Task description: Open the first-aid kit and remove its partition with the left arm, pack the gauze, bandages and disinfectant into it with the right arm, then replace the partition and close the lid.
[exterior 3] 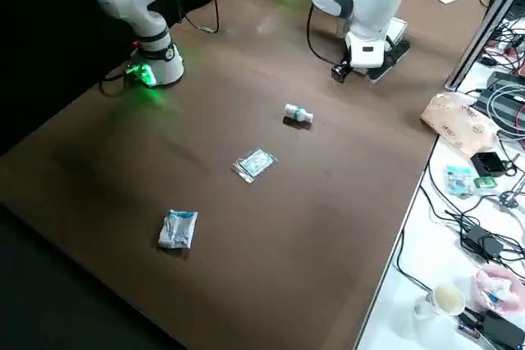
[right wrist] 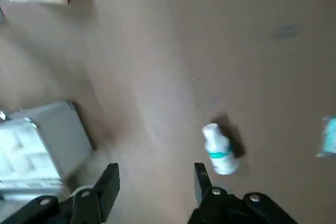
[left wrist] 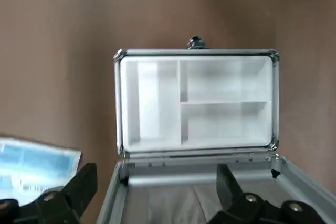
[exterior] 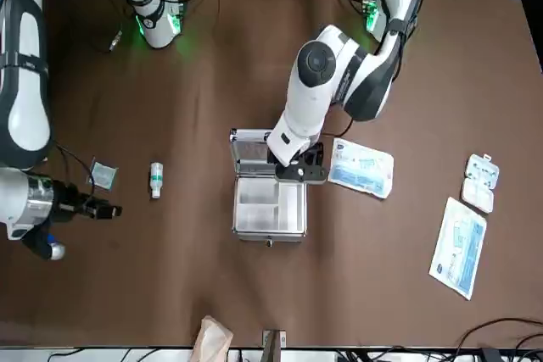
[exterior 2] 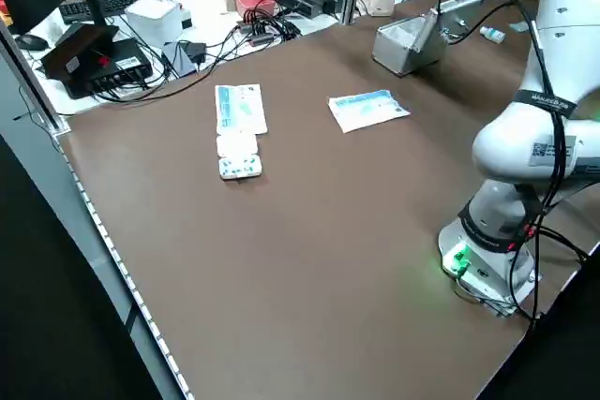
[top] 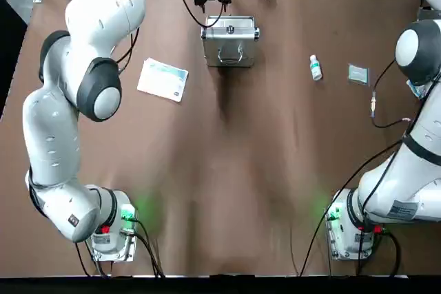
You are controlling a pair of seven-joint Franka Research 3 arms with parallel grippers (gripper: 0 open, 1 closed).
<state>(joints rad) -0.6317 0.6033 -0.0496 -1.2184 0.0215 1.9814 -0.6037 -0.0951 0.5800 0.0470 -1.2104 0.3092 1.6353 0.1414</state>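
First-aid kit (exterior: 269, 201): one, sitting open in the middle of the front view.
Partition (left wrist: 195, 103): one white tray, lying inside the kit.
Left gripper (left wrist: 157, 182): hanging wide open over the lid (exterior: 253, 152).
Right gripper (right wrist: 156, 181): hanging open, holding nothing.
Disinfectant (exterior: 156, 179): one bottle, lying left of the kit.

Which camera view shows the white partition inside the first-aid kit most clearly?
The left wrist view shows the partition best: it looks straight into the open first-aid kit, so all compartments appear. The front view also shows it from above, smaller, beside the left pincer. In the left side view only a sliver shows, in the right wrist view a good part, at the left edge; the top view hides it.
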